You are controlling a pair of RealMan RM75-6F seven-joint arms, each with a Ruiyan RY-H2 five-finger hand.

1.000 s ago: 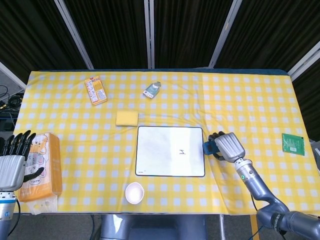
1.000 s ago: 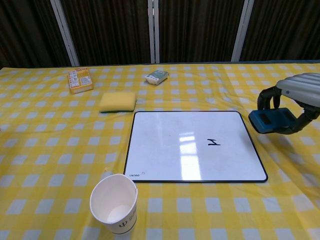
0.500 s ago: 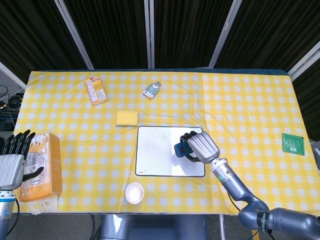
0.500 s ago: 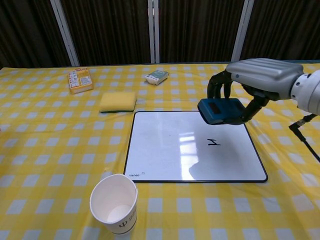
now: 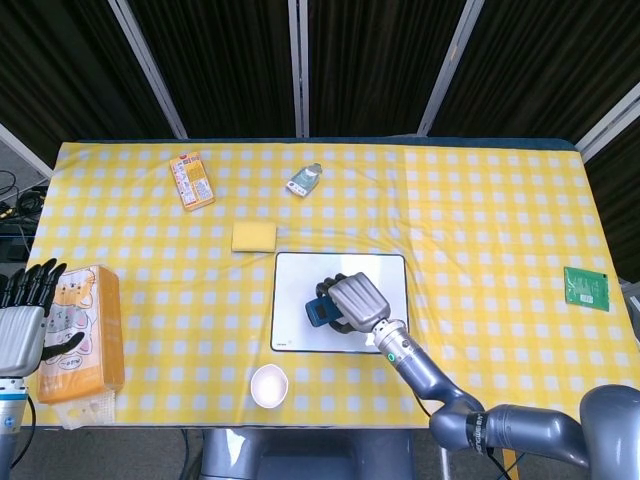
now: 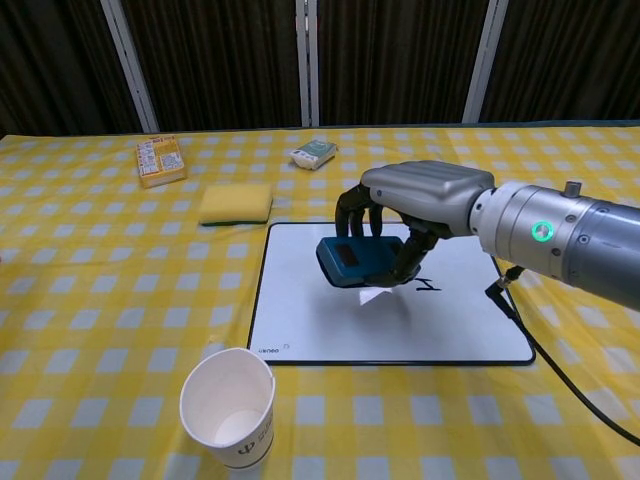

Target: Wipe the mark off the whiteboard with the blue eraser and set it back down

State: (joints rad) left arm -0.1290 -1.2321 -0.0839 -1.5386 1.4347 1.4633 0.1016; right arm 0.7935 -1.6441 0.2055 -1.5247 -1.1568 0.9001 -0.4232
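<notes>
My right hand [image 5: 355,300] [image 6: 415,200] grips the blue eraser [image 5: 323,311] [image 6: 357,262] and holds it above the middle of the whiteboard [image 5: 293,283] [image 6: 300,300]. The black mark [image 6: 430,286] shows on the board just right of the eraser in the chest view; in the head view my hand covers it. The eraser hangs a little above the board, casting a shadow. My left hand [image 5: 25,325] is at the far left edge beside an orange package, fingers spread and holding nothing.
A paper cup [image 5: 269,385] [image 6: 229,408] stands near the board's front left corner. A yellow sponge [image 5: 254,237] [image 6: 236,203] lies behind it. An orange box [image 5: 191,180], a small packet [image 5: 304,180], a green packet [image 5: 586,288] and the orange package [image 5: 85,335] lie around.
My right hand has carried the eraser leftward from beside the board's right edge to over its middle, passing left of the mark. The left hand has not moved.
</notes>
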